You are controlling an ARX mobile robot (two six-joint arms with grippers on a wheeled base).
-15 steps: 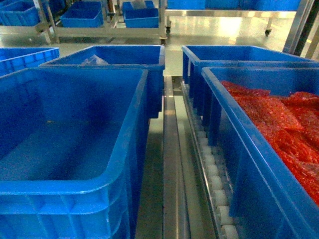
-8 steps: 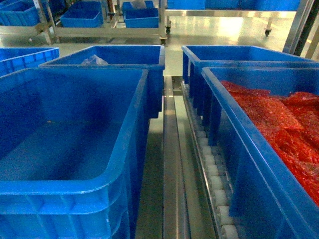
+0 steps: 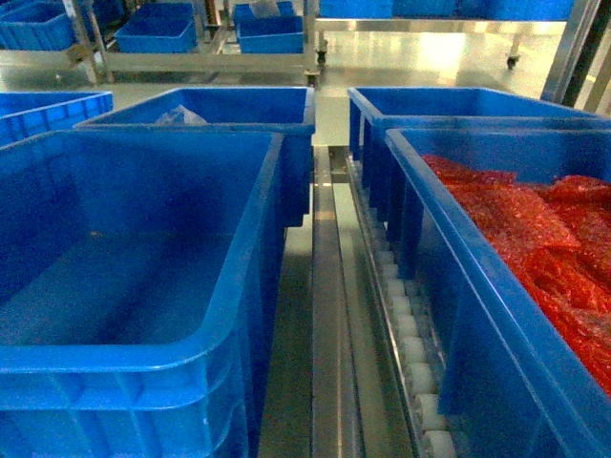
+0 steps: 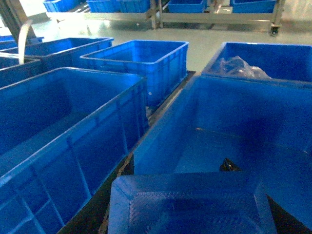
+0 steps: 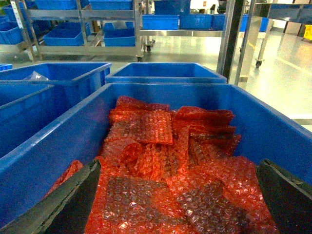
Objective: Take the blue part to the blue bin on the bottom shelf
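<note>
The left tool (image 4: 187, 217) is almost wholly hidden behind the blue part (image 4: 185, 197), a shallow tray-like moulding with a textured inner face that fills the bottom of the left wrist view. Only dark slivers of the tool show at the part's edges, so it appears closed on the part, carrying it flat and rim-up, probably so that it can be lowered without tipping. The part hangs over the near wall of the blue bin (image 4: 234, 122), whose floor looks bare apart from a thin streak, which suggests the drop point has been reached and only lowering and release remain. The right tool (image 5: 178, 197) is spread wide with nothing between its 2 dark fingers (image 5: 68, 200). It hangs above a neighbouring bin (image 5: 273, 126) filled with red bubble-wrap bags (image 5: 161, 161), apparently parked out of the left arm's way. In the head view neither tool appears. There the target bin sits front left, the bin of red bags front right, and both rest on the bottom shelf (image 3: 325, 315), kept apart by its central steel rail, with a white roller track (image 3: 406, 334) running beside the right bin. Behind the target stands another blue bin holding a crumpled clear plastic bag (image 3: 179, 116), so a release too far forward could land in the wrong container.
</note>
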